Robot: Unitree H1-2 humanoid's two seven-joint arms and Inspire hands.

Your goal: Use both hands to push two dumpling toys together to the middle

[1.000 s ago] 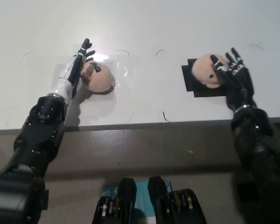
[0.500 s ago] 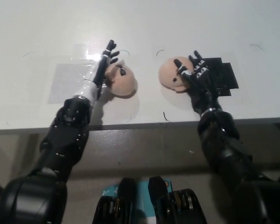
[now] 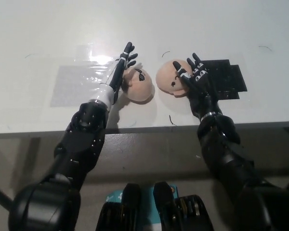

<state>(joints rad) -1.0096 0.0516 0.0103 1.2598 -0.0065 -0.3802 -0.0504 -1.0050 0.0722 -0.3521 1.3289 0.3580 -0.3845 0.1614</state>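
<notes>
On a white table (image 3: 38,29), the robot's left hand (image 3: 121,72) presses flat, fingers straight and spread, grasping nothing, against the 9 o'clock side of the left dumpling toy (image 3: 140,84), which sits just left of the table's middle. A patch of clear tape (image 3: 74,84), well off at that toy's 9 o'clock, lies bare. The right dumpling toy (image 3: 169,80) sits at 3 o'clock of its twin, the two very near, with only a sliver of table showing between them (whether they touch cannot be told). The right hand (image 3: 195,77), fingers extended and draped over the toy's 3 o'clock flank without closing round it, leans in from a black square marker (image 3: 227,79), also bare. By the look of it, the push is almost done; only a final nudge to close the gap seems left.
</notes>
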